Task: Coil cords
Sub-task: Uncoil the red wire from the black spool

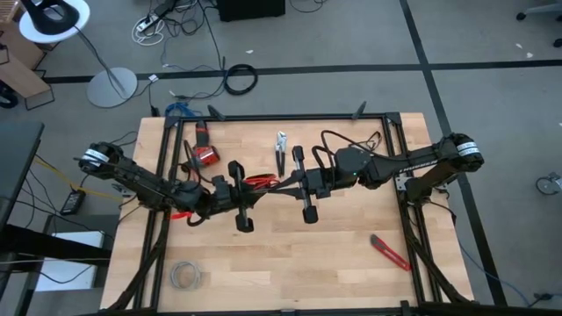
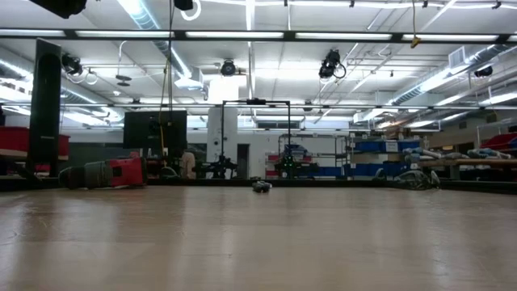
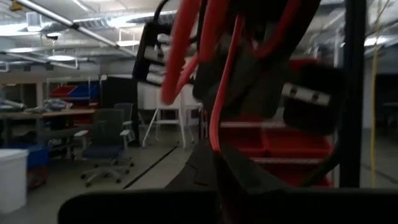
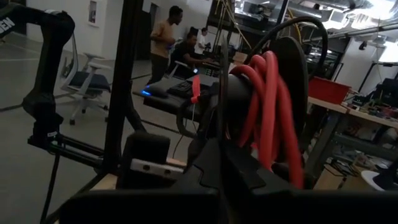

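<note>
Where both arms meet, pliers (image 1: 281, 151) lie near them, the red cutter (image 1: 389, 252) farther off.

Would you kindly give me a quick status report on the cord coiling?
Left gripper shut on red cord. Right gripper shut on it too, both raised mid-table. Cord looped between them. Pliers and red cutter lie apart, not obstructing.

- The table (image 1: 290, 263) was pale wood in jointed strips, smooth and matt.
- The red cord (image 4: 268, 106) looked like smooth, slightly glossy plastic sheathing.
- Both arms and the left gripper (image 1: 239, 195) were matt black.
- The box cutter (image 1: 389, 252) had a red plastic-looking handle.
- The pliers (image 1: 281, 149) showed bare metal.
</note>
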Available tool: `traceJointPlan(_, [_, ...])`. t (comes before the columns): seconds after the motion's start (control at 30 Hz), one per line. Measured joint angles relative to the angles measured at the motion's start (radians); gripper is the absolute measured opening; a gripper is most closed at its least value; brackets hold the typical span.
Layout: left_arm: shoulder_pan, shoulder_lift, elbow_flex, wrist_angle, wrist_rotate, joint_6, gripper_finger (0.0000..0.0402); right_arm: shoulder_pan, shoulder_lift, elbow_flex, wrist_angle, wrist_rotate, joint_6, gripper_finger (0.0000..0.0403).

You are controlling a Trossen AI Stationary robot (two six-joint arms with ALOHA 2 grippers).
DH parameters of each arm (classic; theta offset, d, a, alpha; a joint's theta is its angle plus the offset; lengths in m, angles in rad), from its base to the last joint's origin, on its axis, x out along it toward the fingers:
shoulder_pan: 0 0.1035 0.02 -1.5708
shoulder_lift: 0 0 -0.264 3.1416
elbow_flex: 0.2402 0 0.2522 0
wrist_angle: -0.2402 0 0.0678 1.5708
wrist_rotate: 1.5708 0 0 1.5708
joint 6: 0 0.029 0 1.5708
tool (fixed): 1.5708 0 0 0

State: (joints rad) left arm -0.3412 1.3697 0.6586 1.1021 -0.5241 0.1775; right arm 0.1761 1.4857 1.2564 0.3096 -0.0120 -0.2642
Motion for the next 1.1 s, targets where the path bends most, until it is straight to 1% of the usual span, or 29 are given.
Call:
traceJointPlan(0.23, [0.001, 0.000, 0.000, -0.049, -0.007, -0.024, 0.0002, 0.007, -0.013, 0.000, -0.002, 0.018, -0.023, 0.0000])
traceJointPlan(0.83, [0.004, 0.000, -0.001, -0.184, -0.126, -0.038, 0.0000, 0.008, -0.039, 0.000, 0.011, 0.022, -0.037, 0.0000])
traceJointPlan(1.1, [0.036, 0.000, -0.001, -0.258, -0.133, -0.104, 0.0000, 0.008, -0.048, 0.000, 0.017, 0.023, -0.043, 0.0000])
